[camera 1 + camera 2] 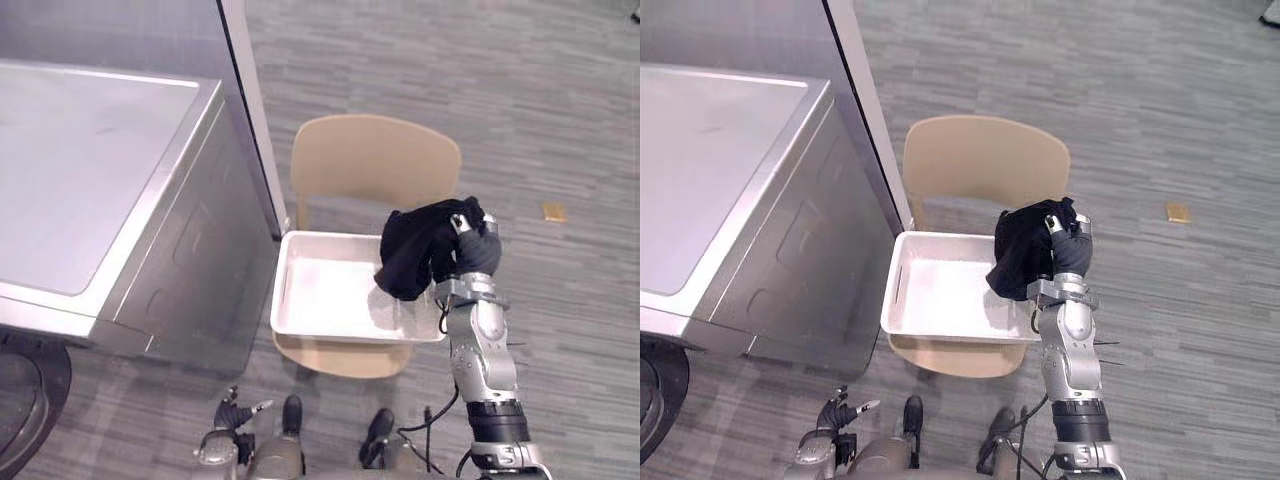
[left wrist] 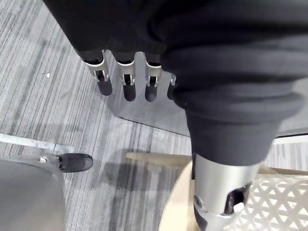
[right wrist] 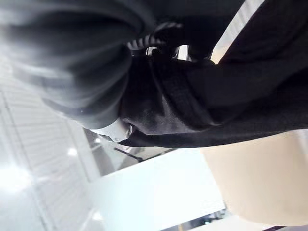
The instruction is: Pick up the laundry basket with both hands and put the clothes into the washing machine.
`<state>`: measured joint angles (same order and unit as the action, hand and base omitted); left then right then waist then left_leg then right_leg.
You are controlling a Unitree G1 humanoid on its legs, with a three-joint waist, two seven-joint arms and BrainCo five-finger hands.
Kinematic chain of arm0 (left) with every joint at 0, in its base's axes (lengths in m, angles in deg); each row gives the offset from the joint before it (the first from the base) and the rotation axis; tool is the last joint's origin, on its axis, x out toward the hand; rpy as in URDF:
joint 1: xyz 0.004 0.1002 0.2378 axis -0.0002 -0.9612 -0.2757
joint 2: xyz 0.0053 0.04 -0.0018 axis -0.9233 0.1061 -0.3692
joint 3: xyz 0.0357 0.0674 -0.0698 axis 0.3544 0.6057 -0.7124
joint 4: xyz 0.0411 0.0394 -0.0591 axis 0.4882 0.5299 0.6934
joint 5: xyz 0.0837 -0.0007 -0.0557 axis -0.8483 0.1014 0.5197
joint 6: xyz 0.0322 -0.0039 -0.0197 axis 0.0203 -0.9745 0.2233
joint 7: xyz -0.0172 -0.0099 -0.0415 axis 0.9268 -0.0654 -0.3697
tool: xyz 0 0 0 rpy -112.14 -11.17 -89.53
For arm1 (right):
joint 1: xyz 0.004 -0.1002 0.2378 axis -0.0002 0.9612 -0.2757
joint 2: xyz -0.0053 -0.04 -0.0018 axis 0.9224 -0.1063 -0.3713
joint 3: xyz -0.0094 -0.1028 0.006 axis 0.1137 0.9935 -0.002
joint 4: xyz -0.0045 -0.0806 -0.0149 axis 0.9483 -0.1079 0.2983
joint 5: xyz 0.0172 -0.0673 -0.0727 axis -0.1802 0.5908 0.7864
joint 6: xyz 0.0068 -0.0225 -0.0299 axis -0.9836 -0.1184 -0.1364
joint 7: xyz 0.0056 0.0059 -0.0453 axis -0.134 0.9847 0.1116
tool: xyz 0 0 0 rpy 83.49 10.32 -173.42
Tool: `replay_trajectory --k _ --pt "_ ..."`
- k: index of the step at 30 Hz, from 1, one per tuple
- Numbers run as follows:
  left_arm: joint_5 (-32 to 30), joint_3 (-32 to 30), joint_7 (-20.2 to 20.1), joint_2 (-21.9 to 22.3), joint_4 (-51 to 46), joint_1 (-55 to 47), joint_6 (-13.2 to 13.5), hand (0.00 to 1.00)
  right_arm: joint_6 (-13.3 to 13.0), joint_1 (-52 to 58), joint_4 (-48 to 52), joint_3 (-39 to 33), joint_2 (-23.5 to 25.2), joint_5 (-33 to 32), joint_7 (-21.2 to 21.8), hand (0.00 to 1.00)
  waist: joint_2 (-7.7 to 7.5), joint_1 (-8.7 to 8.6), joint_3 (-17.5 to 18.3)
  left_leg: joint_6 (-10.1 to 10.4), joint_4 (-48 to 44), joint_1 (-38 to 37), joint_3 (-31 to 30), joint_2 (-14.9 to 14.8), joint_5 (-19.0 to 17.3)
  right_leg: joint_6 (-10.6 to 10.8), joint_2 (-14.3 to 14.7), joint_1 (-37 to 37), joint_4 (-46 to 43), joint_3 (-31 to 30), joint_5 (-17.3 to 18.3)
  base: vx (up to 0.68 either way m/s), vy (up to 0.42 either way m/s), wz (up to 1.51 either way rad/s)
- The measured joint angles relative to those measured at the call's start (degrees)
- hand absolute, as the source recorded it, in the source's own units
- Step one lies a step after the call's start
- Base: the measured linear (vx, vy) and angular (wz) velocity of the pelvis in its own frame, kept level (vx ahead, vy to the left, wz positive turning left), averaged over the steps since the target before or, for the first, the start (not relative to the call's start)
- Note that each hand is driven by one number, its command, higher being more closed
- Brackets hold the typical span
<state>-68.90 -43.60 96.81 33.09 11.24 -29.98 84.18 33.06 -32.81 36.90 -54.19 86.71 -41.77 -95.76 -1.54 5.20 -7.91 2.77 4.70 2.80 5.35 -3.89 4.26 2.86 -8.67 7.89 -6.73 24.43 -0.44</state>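
Left eye view: a white laundry basket sits on the seat of a beige chair in the middle of the frame. Its inside shows bare white across the left and centre.

The right hand is raised over the basket's right rim at centre right, its arm coming up from the lower right corner. Its fingers are curled into a black garment. The cloth hangs bunched from the hand, and its lower folds droop above the basket's right end. Whether the lowest fold touches the basket cannot be told. In the right wrist view the same black cloth is gathered tight against the hand, with the pale basket and the beige chair past it.

The washing machine fills the left side of the frame, silver top up, just beside the chair and the basket's left end.

The left hand hangs low at the bottom edge, left of centre, well apart from the basket. In the left wrist view its fingers are straight, side by side and holding nothing, over grey striped floor.

A small tan object lies on the floor at the right, well apart from the chair.
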Motion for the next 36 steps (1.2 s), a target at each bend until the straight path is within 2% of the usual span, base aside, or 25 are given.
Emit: replay_trajectory --k 3,5,6,8,9,11,12,13,14,15,16,17,18,19,21,22,23,24,26,28,29,30,31,34,36 --pt "0.0 0.0 0.0 0.0 -1.1 -0.7 0.1 0.00 -0.1 1.2 1.7 1.3 0.2 -2.6 2.0 1.00 0.01 0.12 0.3 -0.2 -2.1 -0.4 0.4 0.2 -1.2 0.5 -0.2 0.1 -2.5 -1.8 0.7 0.00 0.017 -0.11" --pt "0.1 0.0 0.0 0.2 -1.7 -0.4 0.1 0.00 -0.1 1.5 2.8 1.7 0.4 -3.2 2.4 1.00 0.10 -0.18 0.3 -0.7 -3.8 0.8 -0.4 0.6 -1.9 1.9 -1.0 1.9 -7.3 -7.3 2.1 -0.06 0.024 0.27" --pt "0.2 0.0 0.0 0.2 -3.3 -0.1 0.2 0.00 -0.1 1.6 4.2 1.5 0.5 -3.2 2.4 1.00 -0.02 -0.61 0.2 -1.2 -5.5 2.4 -1.6 0.8 -2.2 4.4 -1.3 3.1 -11.5 -14.0 4.9 -0.10 0.005 0.83" --pt "1.2 -0.3 0.1 -0.1 -6.7 0.0 0.5 0.00 -0.7 1.6 6.2 1.4 0.6 -3.2 2.4 1.00 -0.55 -1.30 0.2 -1.2 -8.3 4.0 -5.6 1.8 -2.1 4.0 -2.4 4.3 -24.3 -19.7 11.4 -0.05 -0.121 1.24" --pt "1.4 -0.8 0.3 0.2 -9.5 -0.2 0.7 0.00 -1.4 1.5 7.8 1.7 0.6 -3.2 2.4 1.00 -1.15 -0.96 0.5 -1.2 -11.3 6.4 -7.7 2.7 -2.1 4.8 -2.7 3.4 -30.2 -22.6 13.5 -0.07 -0.264 1.38" --pt "1.9 -1.6 0.9 0.9 -14.6 -0.7 0.8 0.00 -2.0 0.2 10.1 3.4 0.7 -3.0 2.4 1.00 -1.32 -0.11 0.6 -1.1 -15.2 10.2 -9.4 3.4 -2.1 5.3 -1.8 1.6 -30.4 -26.1 17.0 -0.16 -0.255 1.00" --pt "2.6 -1.5 1.7 1.9 -19.7 -1.4 1.0 0.00 -2.4 -1.0 11.1 4.3 0.7 -3.0 2.2 1.00 -1.05 1.39 0.4 -1.1 -18.1 13.0 -9.8 3.1 -2.1 4.8 -0.6 -0.1 -26.5 -26.0 20.1 -0.18 -0.201 0.53" --pt "3.4 -1.0 1.8 2.5 -22.6 -1.7 1.3 0.00 -2.4 -1.2 11.9 4.4 0.6 -3.0 2.1 1.00 -0.83 2.35 0.4 -0.7 -18.9 14.0 -10.0 2.6 -1.8 4.2 0.1 -1.1 -24.2 -24.9 21.7 -0.26 -0.259 0.53" --pt "3.9 0.1 1.9 3.5 -26.6 -2.7 1.7 0.00 -2.5 -1.2 13.5 4.4 0.4 -3.0 2.1 1.00 0.00 3.55 0.4 0.5 -19.7 15.7 -11.3 1.8 -1.1 2.1 1.4 -1.9 -21.9 -22.4 23.6 -0.32 -0.266 0.69" --pt "4.8 2.0 2.2 5.3 -30.6 -4.0 2.1 0.00 -3.0 -1.3 14.9 4.5 -0.4 -3.0 2.0 1.00 2.60 2.99 0.2 2.5 -18.5 17.1 -14.4 0.2 0.9 0.6 3.7 -1.3 -22.2 -19.1 23.4 -0.43 -0.293 1.05" --pt "6.4 4.1 2.5 6.3 -33.4 -4.8 2.8 0.00 -3.6 -1.6 14.9 4.4 -0.9 -3.0 1.6 1.00 3.59 2.21 0.1 1.8 -13.8 16.7 -15.6 -0.6 2.6 -1.1 4.6 -0.8 -22.3 -16.1 23.0 -0.39 -0.213 1.18" --pt "6.8 4.9 2.5 6.6 -34.4 -5.2 2.8 0.00 -3.6 -1.7 14.9 4.2 -1.0 -2.9 1.2 1.00 3.82 1.87 0.0 0.7 -11.9 16.5 -14.5 -1.5 0.9 -1.9 4.4 -0.8 -21.7 -14.5 22.7 -0.37 -0.158 1.30" --pt "7.3 6.3 2.4 6.7 -35.8 -5.0 2.8 0.00 -3.8 -2.0 14.9 3.6 -1.3 -2.8 0.7 1.00 3.19 1.18 -0.4 -2.3 -10.2 16.8 -10.4 -2.2 -2.2 -3.7 3.4 -0.8 -20.4 -11.4 21.8 -0.35 -0.127 1.03" --pt "7.4 6.9 2.4 6.7 -36.9 -5.1 2.9 0.00 -3.8 -2.4 14.9 3.4 -1.5 -2.7 0.7 1.00 2.74 1.16 -0.7 -2.3 -10.8 16.8 -8.5 -2.1 -2.1 -4.1 2.6 -0.5 -20.4 -10.5 21.3 -0.31 -0.115 1.15" --pt "7.4 8.4 1.7 6.4 -42.6 -5.4 3.3 0.00 -3.9 -3.3 15.9 3.5 -2.2 -1.3 0.7 1.00 2.70 0.01 -0.6 -2.3 -19.5 16.7 -4.3 -1.1 -2.3 -4.0 0.3 -0.2 -17.9 -6.5 17.8 -0.22 -0.074 0.93" --pt "7.4 8.7 1.3 6.4 -44.1 -5.4 3.8 0.00 -3.9 -3.3 16.5 3.6 -2.2 -1.1 0.7 1.00 2.84 0.05 -0.5 -2.4 -22.0 16.3 -3.9 -1.4 -2.4 -4.0 0.2 0.0 -17.0 -5.7 16.9 -0.21 0.006 0.73" --pt "7.4 9.7 1.1 6.0 -47.0 -5.2 5.0 0.00 -3.9 -3.4 17.6 3.9 -2.2 -0.7 0.8 1.00 3.97 -0.01 0.2 -1.3 -26.4 15.1 -3.5 -2.2 -4.6 -4.0 0.2 0.6 -15.6 -4.5 15.4 -0.16 0.086 0.59" --pt "7.3 10.3 0.0 5.6 -48.5 -4.6 6.2 0.00 -4.0 -3.4 17.7 3.8 -2.0 -0.7 1.0 1.00 4.19 -0.36 0.3 -1.0 -27.7 12.2 -3.5 -3.0 -7.6 -3.6 0.0 0.6 -14.3 -3.4 14.2 -0.19 0.112 0.54" --pt "7.3 11.7 -1.1 4.5 -49.6 -3.6 7.2 0.00 -3.9 -3.4 17.6 3.9 -1.6 -0.8 1.2 1.00 4.67 -1.26 0.6 0.0 -25.1 7.2 -3.3 -3.9 -9.9 -2.9 -0.2 0.2 -12.5 -2.5 12.6 -0.12 0.148 0.37" --pt "7.0 13.9 -1.4 3.7 -50.5 -2.6 7.4 0.00 -3.9 -3.4 17.6 3.8 -1.6 -0.9 2.4 1.00 4.99 -1.89 0.9 0.3 -18.7 4.2 -1.8 -4.0 -10.3 -1.7 -0.1 0.2 -11.4 -2.1 11.4 -0.10 0.181 0.23" --pt "5.9 15.0 -1.8 3.2 -51.0 -2.2 7.4 0.00 -3.8 -3.5 17.6 4.0 -1.6 -0.9 3.3 1.00 5.19 -2.86 2.0 1.1 -14.5 3.1 -1.7 -4.0 -9.8 -1.1 0.4 0.3 -9.9 -1.6 10.2 -0.07 0.190 0.23" --pt "4.7 16.7 -2.4 2.7 -51.3 -1.1 7.5 0.00 -3.8 -3.6 17.6 4.6 -1.1 -1.1 4.2 1.00 5.06 -3.29 3.4 2.9 -9.3 2.1 -1.8 -3.7 -8.3 -0.6 0.7 0.4 -7.8 -1.0 8.5 -0.06 0.210 0.24" --pt "3.0 18.6 -2.4 1.3 -51.3 0.9 7.5 0.00 -3.8 -4.1 17.5 5.9 -0.5 -1.7 5.2 1.00 4.23 -3.45 3.9 2.4 -7.8 1.8 -1.7 -2.9 -7.2 -0.4 0.6 0.2 -6.4 -1.1 7.0 -0.03 0.169 0.15" --pt "-0.4 21.2 -2.3 0.1 -51.3 4.5 7.5 0.00 -3.7 -6.7 16.7 11.8 -0.4 -2.9 6.4 1.00 3.84 -3.72 4.2 1.9 -7.1 0.2 -1.2 -1.9 -6.7 0.3 0.4 -2.1 -3.2 -2.5 4.8 -0.04 0.135 -0.04" --pt "-4.4 24.5 -2.1 -0.2 -50.8 8.5 7.6 0.00 -3.5 -10.7 16.6 19.5 0.2 -4.8 8.6 1.00 3.71 -4.34 5.3 1.4 -6.0 -1.1 -0.6 -1.5 -6.1 0.8 0.6 -3.7 -0.6 -3.2 3.1 -0.05 0.081 -0.13"
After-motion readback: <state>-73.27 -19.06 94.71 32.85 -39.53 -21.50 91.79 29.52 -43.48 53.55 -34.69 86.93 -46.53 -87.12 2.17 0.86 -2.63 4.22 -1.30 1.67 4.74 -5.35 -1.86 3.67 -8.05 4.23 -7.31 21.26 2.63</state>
